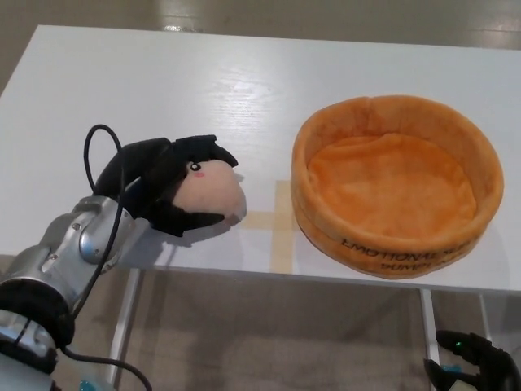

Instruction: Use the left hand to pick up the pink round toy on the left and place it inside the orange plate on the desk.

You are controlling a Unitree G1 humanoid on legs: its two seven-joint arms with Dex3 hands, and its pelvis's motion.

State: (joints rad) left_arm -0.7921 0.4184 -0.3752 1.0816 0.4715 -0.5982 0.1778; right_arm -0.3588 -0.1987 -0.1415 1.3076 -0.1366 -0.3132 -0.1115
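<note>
Partly hidden or cropped: pink round toy (213, 194), back and underside covered by the left robot hand (159, 191); right robot hand (476, 362), cut by the bottom edge, finger state unclear; desk (163, 90), cropped at right edge.

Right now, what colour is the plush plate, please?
Orange, with dark lettering on its side; only the head view shows it.

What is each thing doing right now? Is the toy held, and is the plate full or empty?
Pink toy: held in the left hand, near the desk's front edge, not in the plate.
Left hand: shut on the toy.
Orange plate: upright on the desk, empty.
Right hand: low beside the desk, holding nothing I can see; fingers too unclear to judge.
Desk: white, with a tape cross between toy and plate.
</note>
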